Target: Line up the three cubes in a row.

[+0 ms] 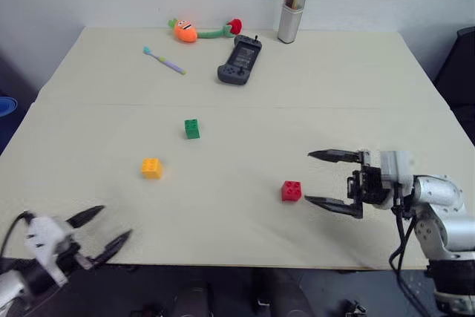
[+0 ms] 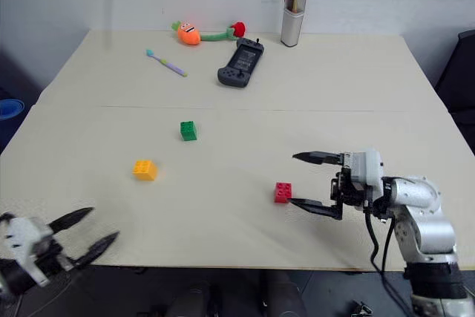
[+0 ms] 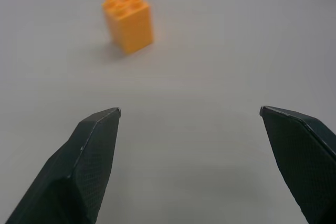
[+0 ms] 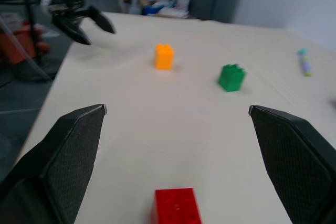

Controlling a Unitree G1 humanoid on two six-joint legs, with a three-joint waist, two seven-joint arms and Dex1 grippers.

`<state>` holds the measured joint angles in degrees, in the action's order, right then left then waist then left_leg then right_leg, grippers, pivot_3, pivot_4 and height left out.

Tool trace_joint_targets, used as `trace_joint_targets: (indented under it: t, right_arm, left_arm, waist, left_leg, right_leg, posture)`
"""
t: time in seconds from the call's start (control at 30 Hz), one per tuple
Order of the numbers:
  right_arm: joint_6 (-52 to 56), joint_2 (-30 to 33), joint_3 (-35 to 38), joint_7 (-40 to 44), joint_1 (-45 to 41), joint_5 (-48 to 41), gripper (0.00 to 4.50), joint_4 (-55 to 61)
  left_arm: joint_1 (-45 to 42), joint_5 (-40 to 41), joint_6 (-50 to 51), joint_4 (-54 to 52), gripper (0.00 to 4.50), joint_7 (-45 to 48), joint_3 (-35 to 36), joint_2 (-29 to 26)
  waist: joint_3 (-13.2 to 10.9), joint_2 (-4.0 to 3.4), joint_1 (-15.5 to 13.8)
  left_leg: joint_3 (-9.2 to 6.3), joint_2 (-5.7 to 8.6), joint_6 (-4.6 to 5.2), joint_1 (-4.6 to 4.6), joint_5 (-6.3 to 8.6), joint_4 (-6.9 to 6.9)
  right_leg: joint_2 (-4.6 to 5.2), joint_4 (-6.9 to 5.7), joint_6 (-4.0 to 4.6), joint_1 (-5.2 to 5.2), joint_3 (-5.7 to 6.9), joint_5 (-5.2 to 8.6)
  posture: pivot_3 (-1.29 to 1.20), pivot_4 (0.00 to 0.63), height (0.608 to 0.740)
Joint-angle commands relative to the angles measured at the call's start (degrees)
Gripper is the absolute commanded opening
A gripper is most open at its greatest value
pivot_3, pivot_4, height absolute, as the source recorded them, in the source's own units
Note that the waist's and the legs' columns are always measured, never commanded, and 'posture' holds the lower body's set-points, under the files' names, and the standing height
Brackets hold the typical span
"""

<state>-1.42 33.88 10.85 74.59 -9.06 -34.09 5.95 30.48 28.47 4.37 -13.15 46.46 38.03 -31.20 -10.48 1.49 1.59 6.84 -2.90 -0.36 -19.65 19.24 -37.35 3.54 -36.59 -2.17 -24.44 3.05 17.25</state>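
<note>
Just beside the red brick (image 1: 292, 191), on its right: right gripper (image 1: 332, 179) wide open, holding nothing. Farther to its left: green brick (image 1: 192, 128), yellow brick (image 1: 151, 168), then left gripper (image 1: 110, 230), open too, empty. Probably light, stiff, a little slippery; best pinched across flat sides.

Right gripper (image 1: 320, 179): tapered black fingers (image 4: 63, 161) with fine cross-hatched pads, silver-grey wrist housing, black cables; left gripper (image 1: 100, 229) seemingly alike.
</note>
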Motion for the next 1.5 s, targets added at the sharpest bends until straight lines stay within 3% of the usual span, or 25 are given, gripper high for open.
trace_joint_targets:
  t: [0.03,0.2,0.4,0.5,0.6,0.7,0.87,1.13,1.27,1.47,1.5]
  right_arm:
    - [-2.23,-0.67,2.94,-1.96,2.8,-0.04,4.47,-2.05]
    - [-6.03,-2.14,3.99,-4.4,4.01,1.05,4.47,-3.68]
    - [-6.56,-3.04,2.27,-6.8,3.14,1.86,4.47,-1.78]
    - [-4.82,-2.92,0.81,-8.35,1.92,1.49,4.47,1.25]
    - [-3.55,-2.84,0.3,-10.42,0.82,1.1,4.47,3.5]
    - [-2.67,-2.94,-0.07,-12.0,0.54,0.95,4.47,5.42]
    - [-1.37,-2.22,0.22,-12.85,2.09,0.04,4.47,8.08]
    - [-2.64,-2.04,2.0,-12.28,5.41,-0.22,4.47,7.95]
    - [-2.87,-2.37,1.73,-12.17,5.33,0.11,4.47,7.61]
    - [-3.12,-2.46,1.45,-12.21,5.86,0.21,4.47,7.75]
    - [-3.15,-2.46,1.44,-12.24,6.08,0.26,4.49,7.88]
  left_arm:
    - [-0.66,2.84,0.27,3.1,4.5,-3.21,6.33,0.23]
    - [-10.12,5.22,5.19,-1.19,4.5,-9.04,4.59,-2.26]
    - [-23.93,8.32,25.49,-13.72,4.5,-23.06,-6.99,-5.17]
    - [-37.55,8.53,41.89,-20.1,4.5,-36.38,-19.14,-2.28]
    - [-48.08,3.27,52.47,-19.37,4.5,-49.77,-25.95,5.21]
    - [-55.11,-4.86,52.32,-13.21,4.5,-58.47,-31.55,13.08]
    - [-60.95,-11.05,51.97,-4.13,4.5,-63.17,-35.6,21.71]
    - [-65.46,-22.01,38.84,9.91,4.5,-66.26,-38.58,26.15]
    - [-68.71,-20.25,36.87,17.71,4.5,-67.88,-34.05,32.65]
    - [-72.44,-23.48,33.89,23.4,4.5,-67.21,-34.44,33.89]
    - [-72.63,-24.07,33.56,23.6,4.3,-67.19,-34.61,33.63]
  waist:
    - [0.0,0.0,-0.01]
    - [0.0,0.04,-0.64]
    - [0.0,0.02,-0.79]
    - [0.0,0.03,-0.98]
    - [0.0,0.03,-1.03]
    - [-0.01,0.06,-1.17]
    - [-0.02,0.09,-1.62]
    - [-0.05,0.14,-1.81]
    - [-0.06,0.15,-2.16]
    - [-0.07,0.17,-2.17]
    - [-0.07,0.17,-2.18]
  left_leg:
    - [0.01,0.01,0.01,-0.01,0.0,0.0]
    - [0.0,0.09,0.12,-0.01,0.0,-0.01]
    - [0.02,0.08,-0.02,0.05,-0.05,0.07]
    - [0.02,0.07,-0.18,0.06,-0.14,0.04]
    - [0.07,0.13,-0.34,0.1,-0.25,-0.03]
    - [0.11,0.11,-0.46,0.13,-0.3,-0.04]
    - [0.12,0.09,-0.55,0.12,-0.39,-0.03]
    - [0.13,0.12,-0.53,0.1,-0.41,-0.11]
    - [0.12,0.15,-0.48,0.03,-0.39,-0.21]
    - [0.14,0.14,-0.48,0.01,-0.39,-0.22]
    - [0.14,0.14,-0.48,0.02,-0.39,-0.21]
  right_leg:
    - [0.01,0.0,0.0,0.0,0.0,0.0]
    - [0.14,0.01,-0.05,0.03,0.0,-0.04]
    - [0.14,-0.03,-0.02,0.07,-0.04,-0.08]
    - [0.1,-0.08,-0.05,0.07,-0.04,-0.09]
    - [0.09,-0.23,-0.09,0.08,-0.11,-0.12]
    - [-0.05,-0.22,-0.09,0.07,-0.13,-0.12]
    - [-0.12,-0.23,-0.08,0.02,-0.12,-0.11]
    - [-0.08,-0.26,-0.09,0.03,-0.1,-0.11]
    - [-0.04,-0.25,-0.1,0.04,-0.07,-0.12]
    - [-0.07,-0.24,-0.1,0.01,-0.05,-0.12]
    - [-0.07,-0.25,-0.1,0.01,-0.06,-0.12]
  posture:
    - [0.0,0.15,0.74]
    - [0.0,0.15,0.74]
    - [0.0,0.15,0.74]
    - [0.0,0.15,0.74]
    - [0.0,0.15,0.74]
    - [0.0,0.15,0.74]
    - [0.0,0.15,0.74]
    - [0.0,0.15,0.74]
    - [0.0,0.15,0.74]
    - [0.0,0.15,0.74]
    - [0.0,0.15,0.74]
